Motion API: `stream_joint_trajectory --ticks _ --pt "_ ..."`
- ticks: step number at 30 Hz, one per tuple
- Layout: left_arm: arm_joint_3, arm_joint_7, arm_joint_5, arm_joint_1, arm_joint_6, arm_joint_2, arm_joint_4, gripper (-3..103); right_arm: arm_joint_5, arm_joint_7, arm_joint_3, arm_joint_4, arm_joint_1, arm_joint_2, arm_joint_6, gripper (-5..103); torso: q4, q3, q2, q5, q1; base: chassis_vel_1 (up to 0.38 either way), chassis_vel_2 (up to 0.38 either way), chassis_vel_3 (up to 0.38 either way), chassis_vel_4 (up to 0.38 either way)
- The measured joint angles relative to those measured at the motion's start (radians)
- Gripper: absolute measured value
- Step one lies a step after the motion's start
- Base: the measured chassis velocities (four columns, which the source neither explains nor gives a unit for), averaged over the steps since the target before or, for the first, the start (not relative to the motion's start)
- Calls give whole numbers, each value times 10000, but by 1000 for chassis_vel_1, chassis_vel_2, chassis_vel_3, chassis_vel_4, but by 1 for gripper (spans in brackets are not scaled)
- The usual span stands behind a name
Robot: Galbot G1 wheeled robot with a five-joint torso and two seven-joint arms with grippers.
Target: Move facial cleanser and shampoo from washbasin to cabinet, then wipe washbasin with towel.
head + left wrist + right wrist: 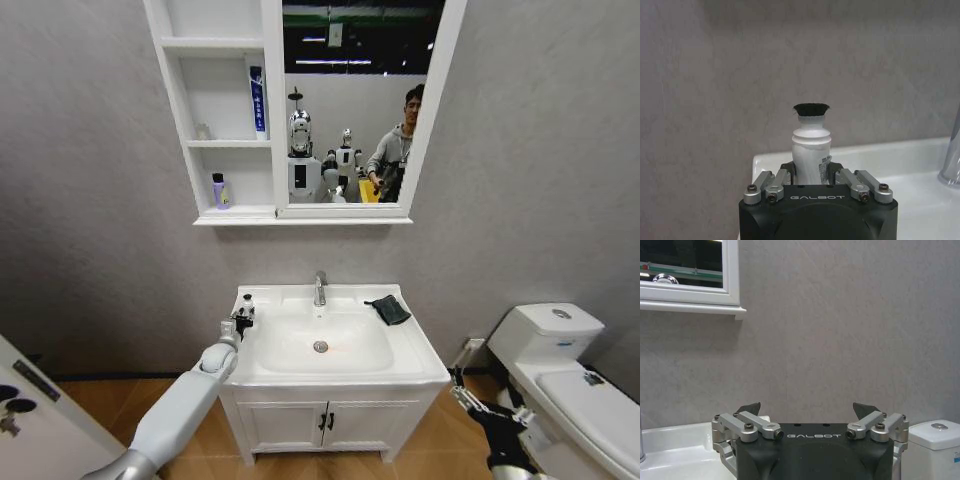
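A white bottle with a black cap stands at the left rear corner of the washbasin; I cannot tell whether it is the shampoo or the facial cleanser. My left gripper is shut on its lower body, and its fingers press both sides of the bottle. The dark towel lies folded on the right rear of the basin top. Above hangs the cabinet, with a blue tube on its middle shelf and a small purple bottle on the lowest one. My right gripper hangs open, low beside the basin's right front corner.
A chrome tap rises behind the oval bowl. A white toilet stands close to the right arm. The grey wall runs behind everything. A white two-door vanity carries the basin.
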Motion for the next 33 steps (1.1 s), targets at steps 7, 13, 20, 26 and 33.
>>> stream_joint_trajectory --ticks 7,13,20,26,33 --pt "18 -1575 -2124 -494 1545 2227 -3941 34 -160 -160 -82 85 4 37 -1 100 1 -1 0 1 -1 0 0 0 0" --pt "111 -3121 -4996 -2641 3684 3662 -6194 34 -177 -194 -204 159 124 26 -172 100 3 -1 0 -2 -1 0 0 0 0" --pt "1409 -4095 -7267 -6430 5026 3710 -5619 33 -347 -200 -283 174 5 60 -174 100 -1 -1 0 -2 -1 0 0 0 0" --pt "3097 -4202 -8025 -9183 5740 2577 -3177 33 -277 -346 -186 235 -121 105 -35 100 -1 0 0 -2 0 0 0 0 0" --pt "3777 -4265 -7583 -10381 5713 134 67 33 3 -415 -47 29 -25 141 161 100 -6 1 0 5 0 0 0 0 0"
